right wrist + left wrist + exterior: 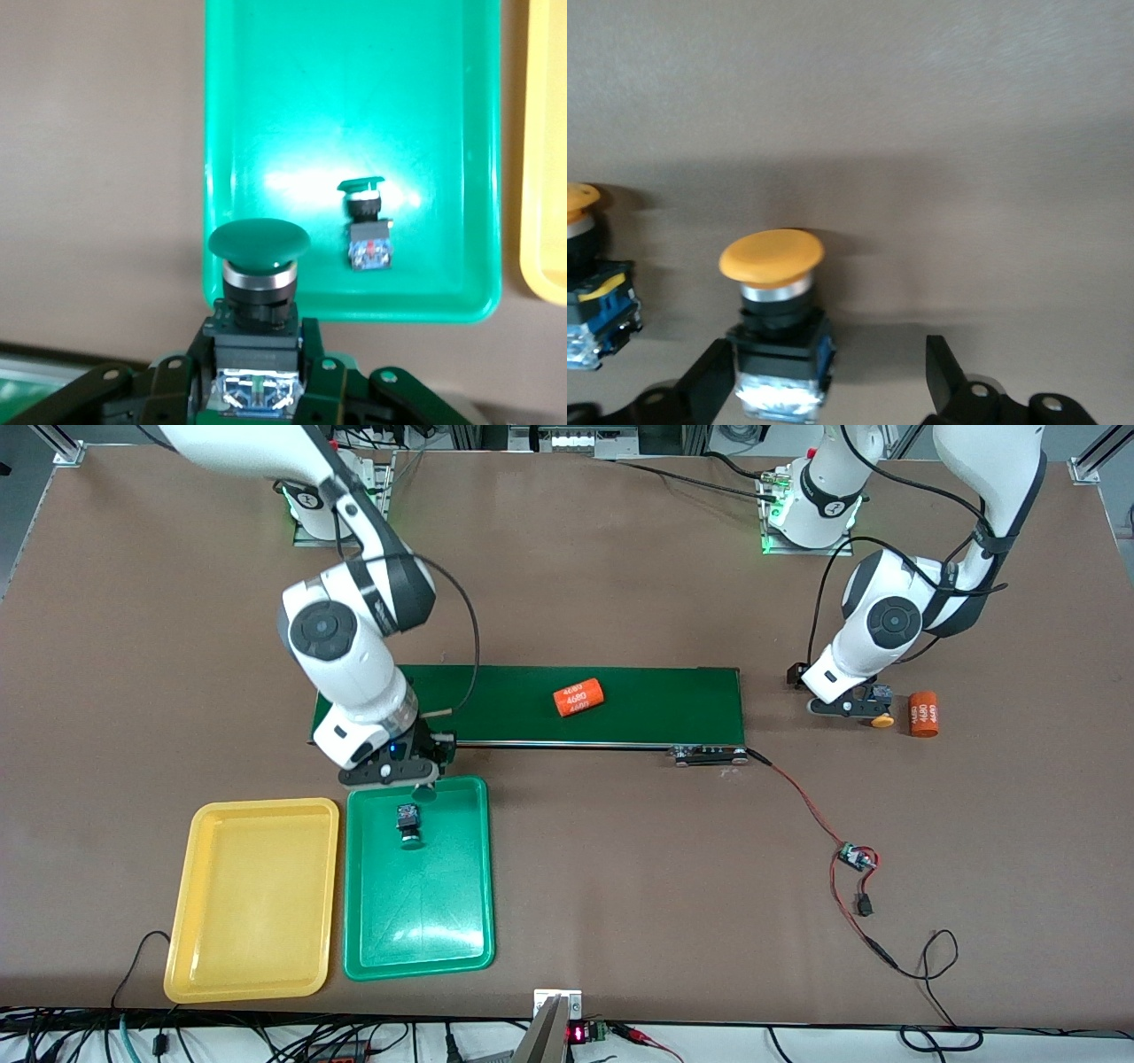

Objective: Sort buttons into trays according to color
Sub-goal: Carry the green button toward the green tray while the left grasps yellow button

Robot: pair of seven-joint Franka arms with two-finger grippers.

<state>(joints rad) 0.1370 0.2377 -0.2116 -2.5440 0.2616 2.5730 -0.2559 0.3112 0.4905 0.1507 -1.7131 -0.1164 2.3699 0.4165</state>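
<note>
Starting at the right arm's end of the worktop point(620, 558), the yellow tray point(252, 899) lies beside the green tray point(416, 921), their long sides nearly touching. One green-capped button point(407, 825) lies on its side in the green tray, in the part of it farthest from the front camera. Above that tray's edge by the conveyor belt point(656, 704) hangs the right pincer point(403, 772), its fingers shut on the black body of a second green-capped button point(258, 283), cap pointing away from the wrist. An orange cylinder printed "4680" point(578, 697) lies on the belt. Toward the left arm's end, the left pincer point(855, 708) sits low at the worktop with its fingers point(709, 385) spread wide on either side of a yellow-capped button point(772, 305) lying on its side; one finger is close against the button's body, the other stands apart. Another yellow-capped button point(589, 274) lies just beside it, and a second orange cylinder point(924, 714) lies nearby.
</note>
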